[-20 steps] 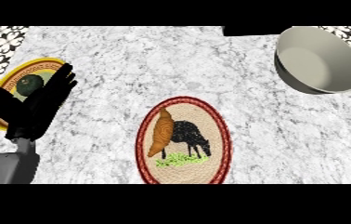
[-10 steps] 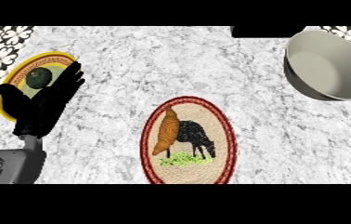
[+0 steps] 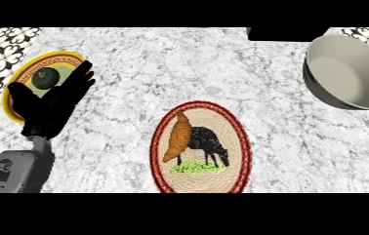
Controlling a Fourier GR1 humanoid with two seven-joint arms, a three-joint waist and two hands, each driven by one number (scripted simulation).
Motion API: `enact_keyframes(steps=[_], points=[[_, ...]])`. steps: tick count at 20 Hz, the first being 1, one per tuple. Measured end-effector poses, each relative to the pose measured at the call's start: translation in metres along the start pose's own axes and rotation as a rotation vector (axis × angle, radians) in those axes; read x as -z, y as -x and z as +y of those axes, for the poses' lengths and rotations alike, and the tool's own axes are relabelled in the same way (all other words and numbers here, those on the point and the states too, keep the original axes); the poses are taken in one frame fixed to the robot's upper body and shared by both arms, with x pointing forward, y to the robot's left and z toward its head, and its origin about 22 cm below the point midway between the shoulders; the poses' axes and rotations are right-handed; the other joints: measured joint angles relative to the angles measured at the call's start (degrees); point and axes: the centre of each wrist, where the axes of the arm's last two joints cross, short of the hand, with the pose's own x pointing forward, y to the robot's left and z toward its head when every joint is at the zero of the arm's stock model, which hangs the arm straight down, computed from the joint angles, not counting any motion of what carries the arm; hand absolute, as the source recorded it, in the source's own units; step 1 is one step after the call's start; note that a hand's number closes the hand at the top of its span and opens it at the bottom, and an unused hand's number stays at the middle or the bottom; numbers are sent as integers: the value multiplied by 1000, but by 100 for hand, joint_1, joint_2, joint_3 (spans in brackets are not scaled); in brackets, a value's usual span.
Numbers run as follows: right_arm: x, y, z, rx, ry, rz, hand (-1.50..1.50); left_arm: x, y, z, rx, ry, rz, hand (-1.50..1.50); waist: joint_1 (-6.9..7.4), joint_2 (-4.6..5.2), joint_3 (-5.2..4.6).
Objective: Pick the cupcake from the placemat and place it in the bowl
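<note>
one hand shows, the left hand [image 3: 52,105], at the view's left with straight, relaxed fingers holding nothing, over the rim of a yellow plate [image 3: 23,73] carrying a dark green round thing [image 3: 46,78]. well apart to its right, the brown, tapered cupcake [image 3: 178,138] lies on the oval woven placemat [image 3: 202,148]. bare marble counter [image 3: 187,68] separates it from the smooth grey bowl [image 3: 340,75] at the right edge.

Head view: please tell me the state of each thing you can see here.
Bowl: upright, empty.
Placemat: flat on the counter, brown item on its left part.
Brown item: lying on the placemat, untouched.
Plate: holds a dark green round item.
Left hand: open, holding nothing.
</note>
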Motion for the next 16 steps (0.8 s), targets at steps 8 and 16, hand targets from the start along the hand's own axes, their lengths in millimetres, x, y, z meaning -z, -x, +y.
enact_keyframes(steps=[8,16], points=[[49,-34,1,91,25,-59,150,4,0,-3,4,-6,5,0,-1,-4,-5],[114,-76,25,149,23,-99,150,4,-2,1,8,0,7,0,24,-1,-7]])
